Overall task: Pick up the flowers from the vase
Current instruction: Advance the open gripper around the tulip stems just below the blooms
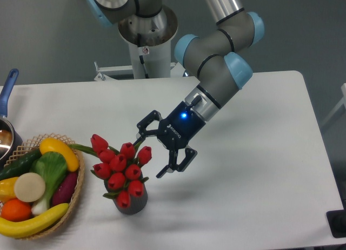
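Hovering gripper point(150, 153) | jaws spread, holding nothing | flowers point(120, 168) just beside jaws | stems in vase point(131, 204)

arm point(216, 72): grey tubes, light-blue joint caps | gripper point(153, 153): black, two fingers, blue light lit (white lettering too small to read) | base column: silver-white, small red-white sticker
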Motion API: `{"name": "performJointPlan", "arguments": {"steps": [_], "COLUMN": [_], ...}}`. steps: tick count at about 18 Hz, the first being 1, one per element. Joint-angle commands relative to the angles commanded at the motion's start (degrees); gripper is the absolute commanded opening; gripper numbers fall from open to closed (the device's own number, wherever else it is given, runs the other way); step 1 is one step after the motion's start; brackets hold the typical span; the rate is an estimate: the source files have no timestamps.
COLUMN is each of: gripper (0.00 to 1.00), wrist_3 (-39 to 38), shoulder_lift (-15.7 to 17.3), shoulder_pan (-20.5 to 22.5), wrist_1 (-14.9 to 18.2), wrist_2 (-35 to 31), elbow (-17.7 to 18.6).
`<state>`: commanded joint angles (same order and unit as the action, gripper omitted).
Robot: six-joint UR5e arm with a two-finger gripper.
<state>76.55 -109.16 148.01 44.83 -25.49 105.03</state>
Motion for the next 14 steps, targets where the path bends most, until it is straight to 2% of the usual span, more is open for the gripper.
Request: {"name": "performJointPlan", "arguments": {"steps": [4, 7, 14], "gripper": [1.00, 1.00, 1.00], "wrist_3": [1.4, 4.2, 4.3], "shoulder_lift": [-0.6, -0.6, -2.1], "shoulder_pan": [-1.2, -1.2, -2.3], "wrist_1": [0.0, -0.1, -0.1], "wrist_2": [0.0, 0.1, 0.6], "elbow": [0.0, 1.6, 0.5]}}
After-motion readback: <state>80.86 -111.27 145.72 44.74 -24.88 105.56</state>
